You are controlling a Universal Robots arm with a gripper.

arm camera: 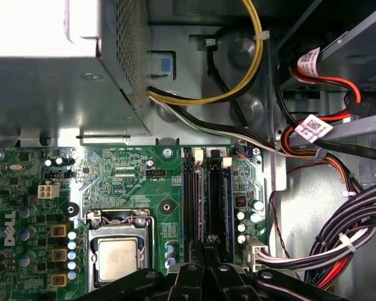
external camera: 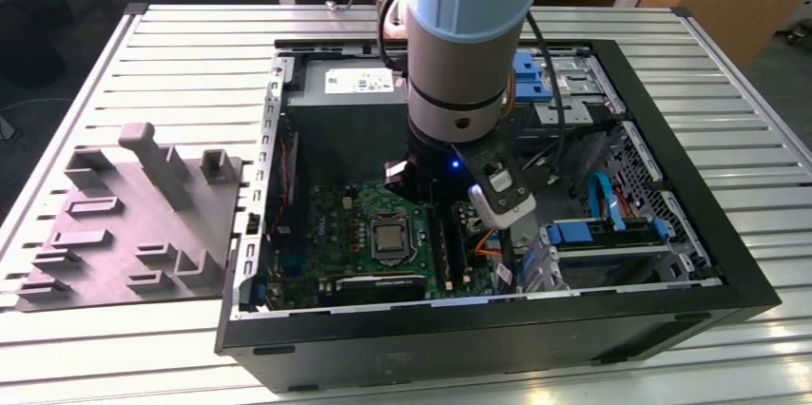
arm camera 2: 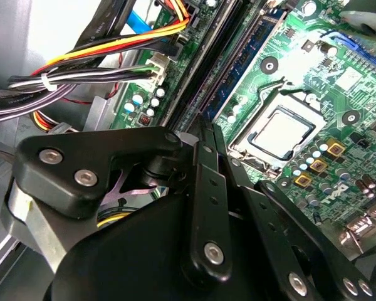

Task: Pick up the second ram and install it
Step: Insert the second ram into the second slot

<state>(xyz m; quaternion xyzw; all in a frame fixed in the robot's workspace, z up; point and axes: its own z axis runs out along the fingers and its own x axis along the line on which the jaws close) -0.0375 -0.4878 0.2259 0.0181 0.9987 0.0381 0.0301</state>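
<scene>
My gripper [external camera: 488, 230] hangs low inside the open computer case [external camera: 710, 262], over the right edge of the green motherboard [external camera: 337, 224]. In both wrist views its black fingers [arm camera 2: 207, 163] are pressed together, shut, with nothing visible between them. The tips [arm camera: 210, 241] stand partway along the long black memory slots [arm camera: 193, 194]. A dark blue ram stick [arm camera 2: 247, 56] stands on edge, seated in the slot beside them, also showing as a blue strip [arm camera: 229, 200]. I cannot tell whether it is the second ram.
The processor socket [arm camera: 116, 257] lies just beside the slots. Bundled cables [arm camera: 338, 244] run along the case wall on the other side. The power supply [arm camera: 50, 69] fills one case corner. Blue drive brackets [external camera: 596, 232] sit at the exterior view's right. A grey moulded tray [external camera: 121, 224] lies outside, left.
</scene>
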